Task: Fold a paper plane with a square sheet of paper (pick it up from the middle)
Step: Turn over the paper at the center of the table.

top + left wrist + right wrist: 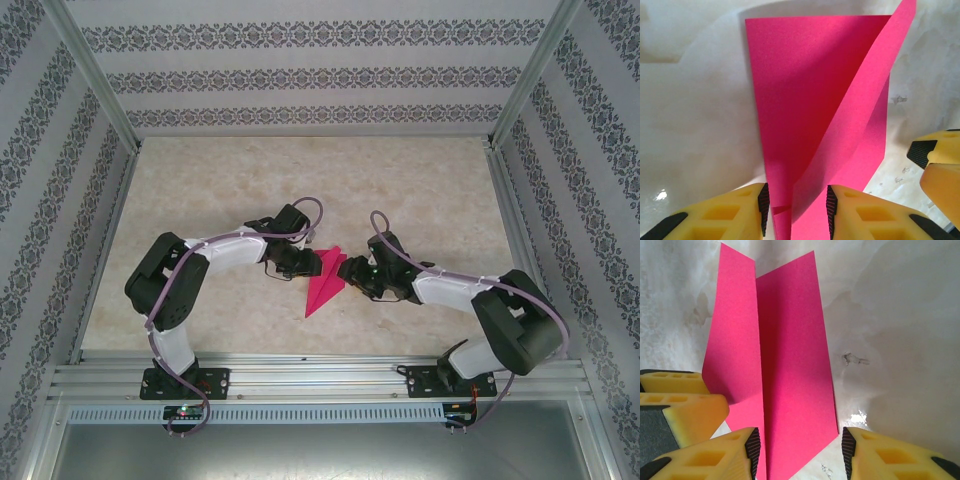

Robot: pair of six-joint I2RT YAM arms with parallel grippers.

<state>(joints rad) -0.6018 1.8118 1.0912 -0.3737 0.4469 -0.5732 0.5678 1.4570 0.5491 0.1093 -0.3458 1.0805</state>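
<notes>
Top external: paper plane (325, 283) pts near-left.

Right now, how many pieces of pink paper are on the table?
1. The half-folded paper plane lies in the middle of the table, between the left gripper and the right gripper, which both straddle it with jaws apart. A second sheet beneath it would be hidden.

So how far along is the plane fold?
Done: the paper plane already has a narrow outline, a sharp point and a centre crease, and lies on the table. In hand: left gripper and right gripper straddle it from opposite sides, jaws apart; one flap stands raised. Left: probably flattening that flap and finishing the wings.
</notes>
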